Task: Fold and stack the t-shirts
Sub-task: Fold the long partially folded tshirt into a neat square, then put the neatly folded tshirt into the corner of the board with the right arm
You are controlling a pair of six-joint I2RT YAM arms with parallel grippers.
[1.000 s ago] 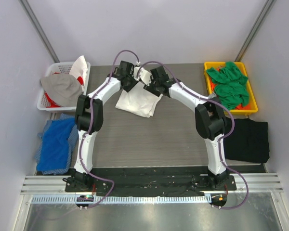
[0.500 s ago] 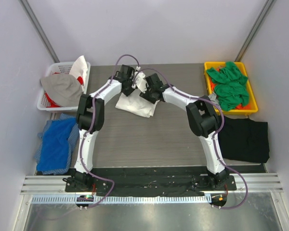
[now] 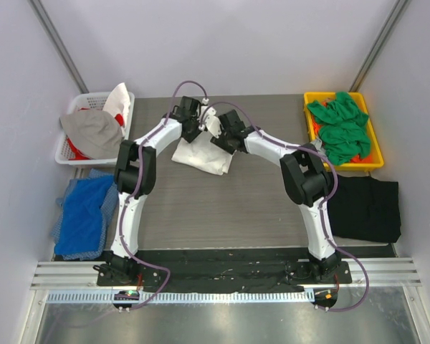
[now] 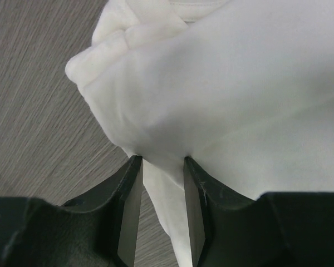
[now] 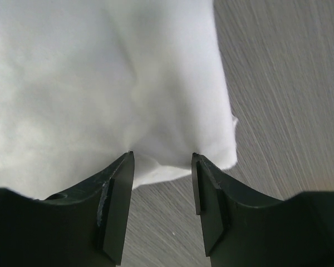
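While my left pincer (image 4: 161, 162) is part open at the white t-shirt (image 3: 202, 155), my right pincer (image 5: 162, 157) is part open at its edge over the far tabletop (image 3: 222, 208).

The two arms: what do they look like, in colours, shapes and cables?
The left arm and right arm have white links, black joints and a looping purple cable. The left tool and right tool each end in two flat, dark fingers.

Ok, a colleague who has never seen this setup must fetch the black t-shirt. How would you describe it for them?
Start at the yellow tray in the far right corner of the table, heaped with green t-shirts. Just nearer the arms, at the right edge, lies the black t-shirt. It is the only black cloth, lying flat.
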